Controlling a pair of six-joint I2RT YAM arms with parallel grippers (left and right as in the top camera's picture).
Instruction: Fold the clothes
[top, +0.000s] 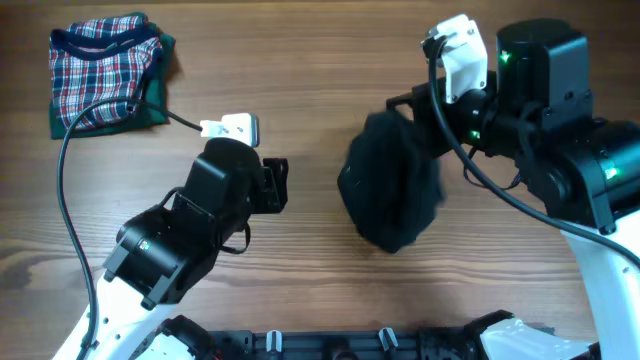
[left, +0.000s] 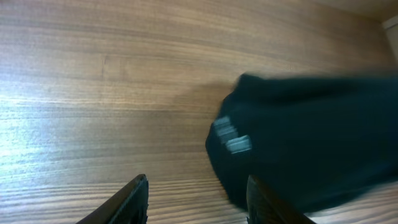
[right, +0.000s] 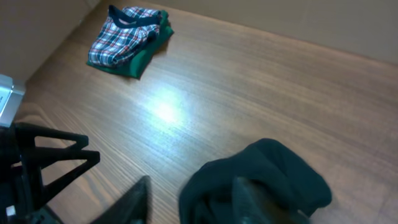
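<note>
A dark, crumpled garment (top: 390, 190) is falling from my right gripper towards the wooden table, right of centre. It also shows in the left wrist view (left: 311, 137) and the right wrist view (right: 261, 180). My left gripper (top: 278, 185) (left: 196, 202) is open and empty, just left of the garment, its right finger by the cloth's edge. My right gripper (top: 410, 118) (right: 193, 202) is open at the garment's far upper edge. One finger is over the cloth and the other over bare wood.
A folded plaid shirt (top: 105, 70) (right: 127, 40) lies on a folded green garment (top: 150, 110) at the table's far left corner. The left arm's cable (top: 65, 190) loops across the left side. The left arm (right: 37, 162) shows in the right wrist view.
</note>
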